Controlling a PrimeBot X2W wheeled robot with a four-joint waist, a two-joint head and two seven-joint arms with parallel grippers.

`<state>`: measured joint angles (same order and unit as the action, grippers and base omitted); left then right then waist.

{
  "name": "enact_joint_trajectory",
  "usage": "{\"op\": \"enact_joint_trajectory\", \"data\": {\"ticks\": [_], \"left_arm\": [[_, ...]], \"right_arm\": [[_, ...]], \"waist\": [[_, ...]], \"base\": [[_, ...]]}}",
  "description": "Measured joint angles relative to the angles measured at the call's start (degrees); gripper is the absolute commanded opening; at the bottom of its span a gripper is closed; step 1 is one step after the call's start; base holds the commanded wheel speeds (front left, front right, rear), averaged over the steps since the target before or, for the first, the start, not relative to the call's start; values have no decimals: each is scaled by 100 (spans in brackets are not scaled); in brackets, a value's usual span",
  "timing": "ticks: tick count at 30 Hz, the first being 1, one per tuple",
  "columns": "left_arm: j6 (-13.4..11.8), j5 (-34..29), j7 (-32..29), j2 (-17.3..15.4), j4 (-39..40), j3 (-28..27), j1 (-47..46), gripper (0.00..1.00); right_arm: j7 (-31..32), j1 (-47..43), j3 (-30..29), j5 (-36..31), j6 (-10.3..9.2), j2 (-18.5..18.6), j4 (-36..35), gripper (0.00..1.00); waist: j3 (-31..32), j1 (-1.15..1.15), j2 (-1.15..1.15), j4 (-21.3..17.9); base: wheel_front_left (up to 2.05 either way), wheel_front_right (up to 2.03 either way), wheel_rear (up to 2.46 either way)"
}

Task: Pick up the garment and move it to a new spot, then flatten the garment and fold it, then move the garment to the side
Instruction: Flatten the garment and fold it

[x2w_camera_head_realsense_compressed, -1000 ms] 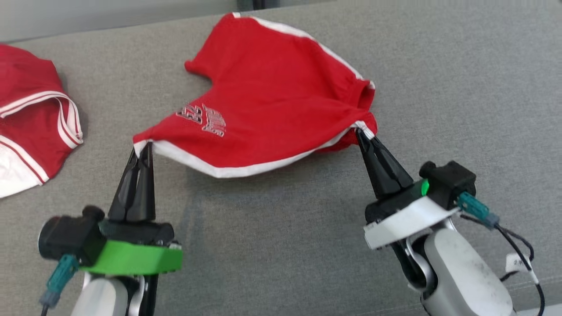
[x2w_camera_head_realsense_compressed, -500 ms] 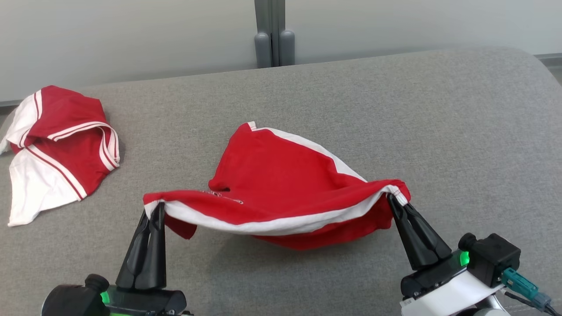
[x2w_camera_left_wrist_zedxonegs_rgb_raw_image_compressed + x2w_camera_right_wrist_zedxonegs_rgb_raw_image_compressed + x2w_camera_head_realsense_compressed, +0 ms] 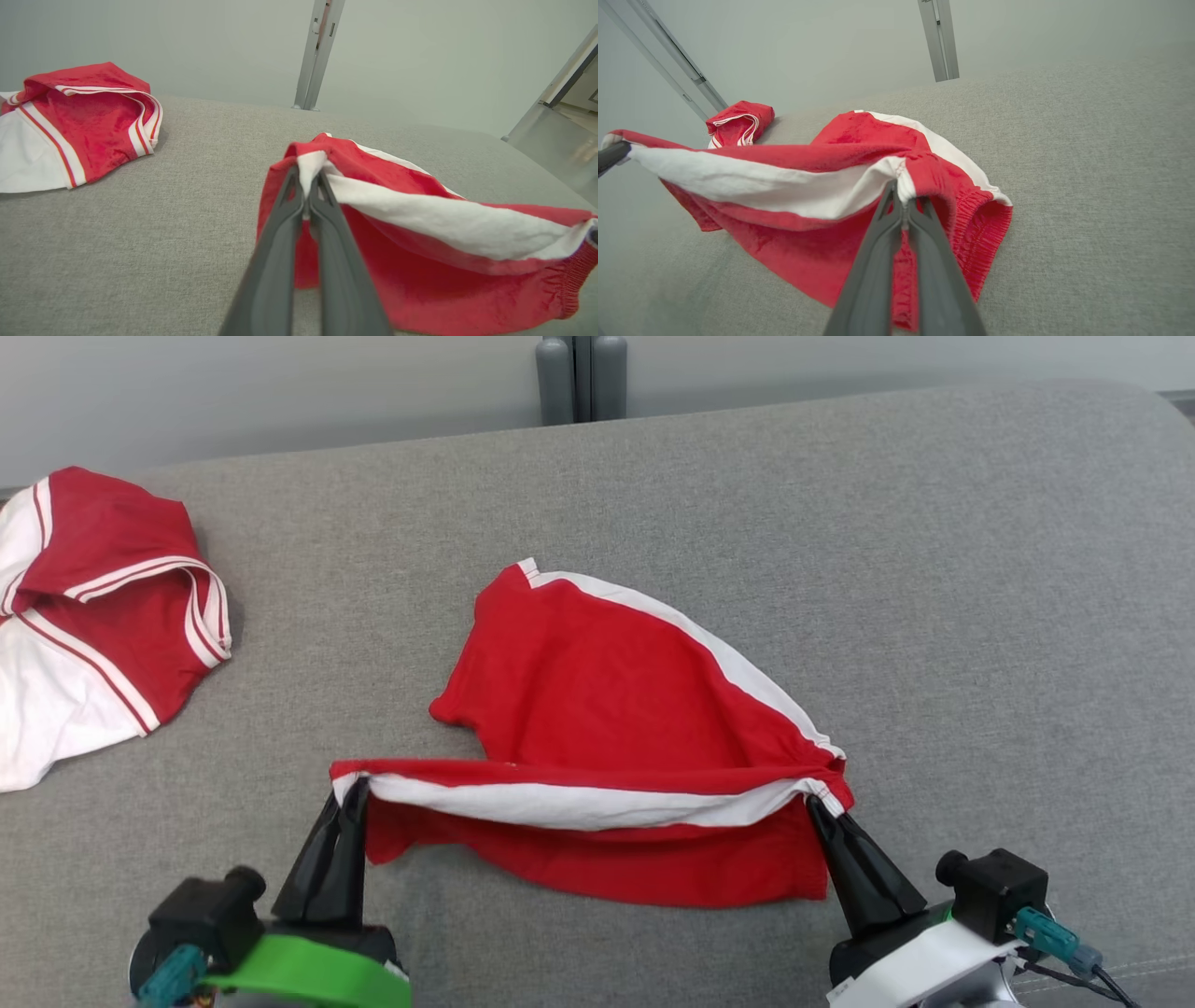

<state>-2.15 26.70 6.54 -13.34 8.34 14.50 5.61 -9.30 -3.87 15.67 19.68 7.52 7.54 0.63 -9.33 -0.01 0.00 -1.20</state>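
Both hands are pinched shut: the left hand [image 3: 350, 795] and right hand [image 3: 814, 803] each grip one end of a white band. A wide grey fabric surface [image 3: 934, 569] runs back to a plain pale wall [image 3: 280, 383]. The red garment [image 3: 607, 709] lies mid-surface with its banded edge raised and stretched between the hands. A second red-and-white garment [image 3: 103, 607] lies at the far left, and a grey post [image 3: 579, 373] stands behind the surface.
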Motion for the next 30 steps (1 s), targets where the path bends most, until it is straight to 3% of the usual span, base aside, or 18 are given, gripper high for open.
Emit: {"op": "enact_joint_trajectory", "data": {"ticks": [6, 13, 22, 29, 30], "left_arm": [[367, -85, -286, -81, -1013, 191, -1348, 0], [610, -191, -616, -7, -2361, 398, -2904, 0], [669, -265, -577, 165, -3914, 447, -4307, 0], [567, -401, -543, 192, -4899, 487, -5005, 0], [567, -414, -544, 208, -5001, 513, -5068, 8]], "right_arm": [[-165, 345, 3, 68, 0, -155, 434, 0], [-293, 949, -137, 71, 0, -383, 892, 0], [-476, 1594, -102, 229, 0, -459, 1384, 0], [-545, 1955, 88, 446, 1, -468, 1675, 0], [-552, 1983, 94, 456, 1, -468, 1707, 0]], "waist": [[-233, 0, 0, -69], [-557, 0, 0, -268], [-1084, 1, 0, -560], [-1402, 1, 0, -803], [-1432, 1, 0, -834]], "base": [[0, 0, 0], [0, 0, 0], [0, 0, 0], [0, 0, 0], [0, 0, 0]]}}
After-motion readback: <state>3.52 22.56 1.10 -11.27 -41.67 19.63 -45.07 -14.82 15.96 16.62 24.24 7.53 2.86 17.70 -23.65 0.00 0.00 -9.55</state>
